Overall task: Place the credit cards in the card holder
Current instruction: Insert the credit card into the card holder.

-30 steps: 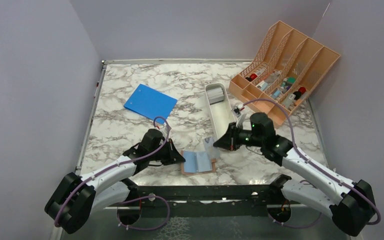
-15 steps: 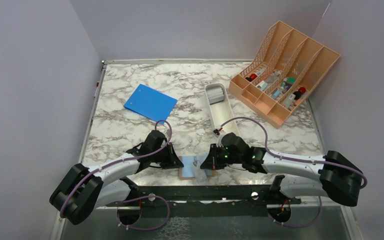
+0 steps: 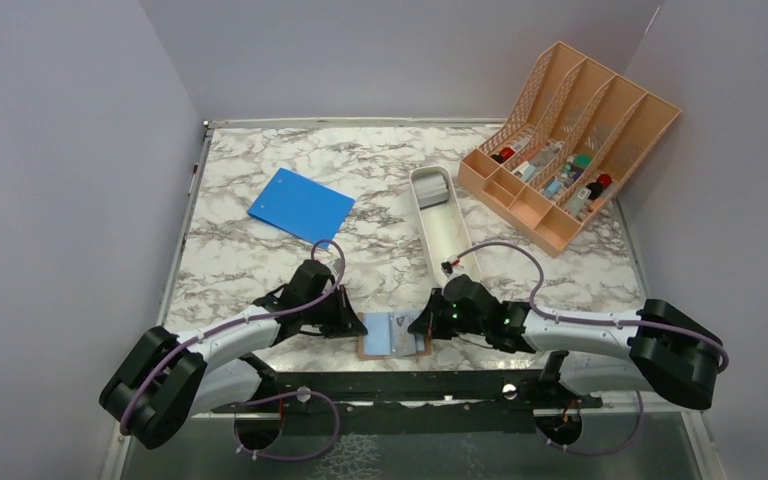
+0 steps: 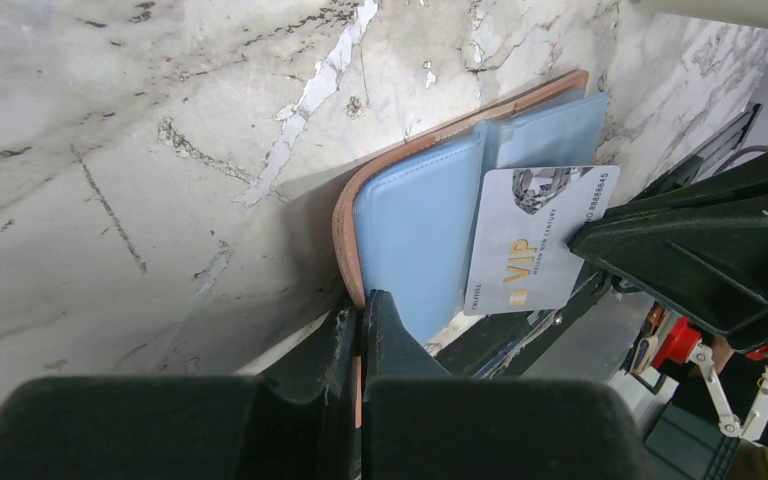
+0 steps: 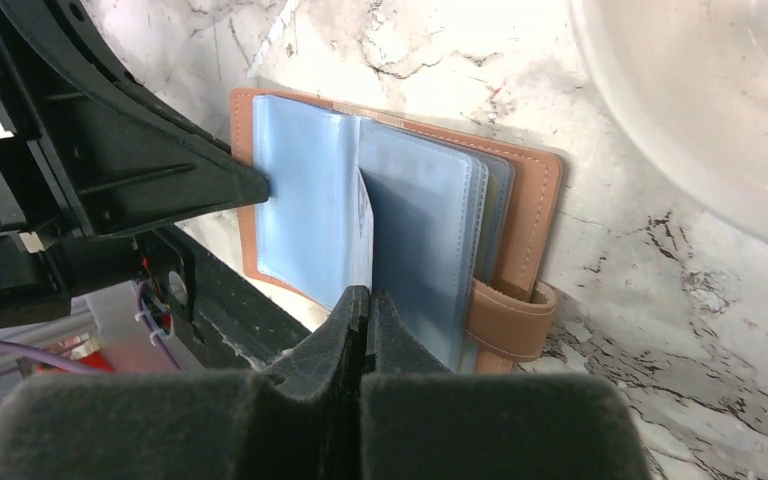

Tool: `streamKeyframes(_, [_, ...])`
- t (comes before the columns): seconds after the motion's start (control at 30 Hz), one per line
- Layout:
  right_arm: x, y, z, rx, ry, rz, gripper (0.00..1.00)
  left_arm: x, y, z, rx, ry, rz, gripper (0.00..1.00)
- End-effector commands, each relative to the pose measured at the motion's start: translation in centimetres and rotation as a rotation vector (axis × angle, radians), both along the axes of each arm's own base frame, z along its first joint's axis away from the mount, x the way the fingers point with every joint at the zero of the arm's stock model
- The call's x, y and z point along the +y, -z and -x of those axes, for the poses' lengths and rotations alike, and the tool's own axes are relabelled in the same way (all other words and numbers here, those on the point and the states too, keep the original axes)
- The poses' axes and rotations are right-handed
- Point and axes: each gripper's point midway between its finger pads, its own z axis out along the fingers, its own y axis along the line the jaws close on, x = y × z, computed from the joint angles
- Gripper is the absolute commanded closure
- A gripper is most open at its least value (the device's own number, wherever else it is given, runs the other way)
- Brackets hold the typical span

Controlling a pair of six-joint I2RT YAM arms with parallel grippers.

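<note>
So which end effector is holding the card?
The right end effector, pinching the silver VIP card over the open card holder; the left end effector clamps the holder's edge.

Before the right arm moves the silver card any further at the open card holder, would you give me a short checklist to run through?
1. Card holder lies open, blue sleeves showing: ok.
2. Left hand shut on the holder's cover edge, steadying it: ok.
3. Right hand shut on the silver VIP card: ok.
4. Card's leading edge inside a sleeve: cannot tell.
5. Card fully seated: not ok; it juts past the holder's edge.
</note>
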Motion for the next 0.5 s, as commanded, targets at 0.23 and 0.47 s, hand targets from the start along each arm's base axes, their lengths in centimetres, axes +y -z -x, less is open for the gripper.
streamKeyframes(0.23, [-0.25,-0.53,-1.18,-0.020,0.156,-0.080,0.99,0.23,0.24,0.42,0.005,0.026,-0.027,0.97])
streamKeyframes(0.47, [0.21,-0.21,-1.24,-0.017,0.166,-0.086,0.99,0.18,0.36,0.64,0.007,0.032,-0.019,0.95])
